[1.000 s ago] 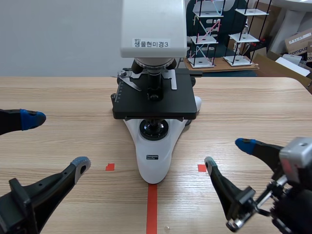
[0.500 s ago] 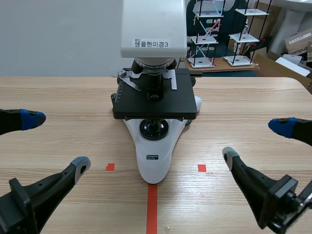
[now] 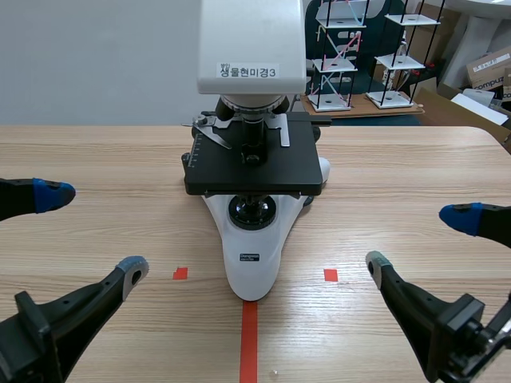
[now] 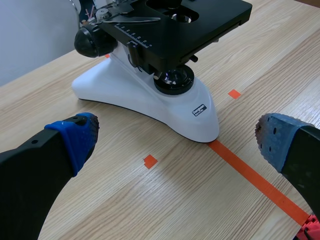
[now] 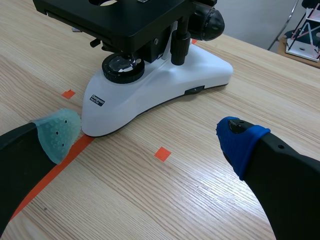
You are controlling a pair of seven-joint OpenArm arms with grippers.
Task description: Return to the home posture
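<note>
Your left gripper (image 3: 92, 231) sat low over the table (image 3: 399, 159) with its jaws spread wide and nothing between them. Its blue pad (image 3: 49, 194) and grey pad (image 3: 132, 267) were well apart. Your right gripper (image 3: 419, 239) was just as wide open and equally empty, its blue pad (image 3: 461, 216) on the outer side and its grey-green pad (image 3: 375, 261) on the inner side.

The white microscope (image 3: 252, 239) stood between the two grippers and a little ahead of both, touched by neither. From the left wrist, its rounded base (image 4: 150, 100) lay ahead of the open fingers, with the black stage (image 4: 185, 25) above it. From the right wrist, the base's narrow front end (image 5: 100, 117) sat just ahead of the grey-green pad (image 5: 57, 132), close to it but apart.

An orange-red tape line (image 3: 248, 343) ran from the base's front end back toward you, between the grippers. One small red square (image 3: 180, 273) lay just beyond your left gripper's grey pad, and another (image 3: 330, 274) lay near your right gripper's inner pad.
</note>
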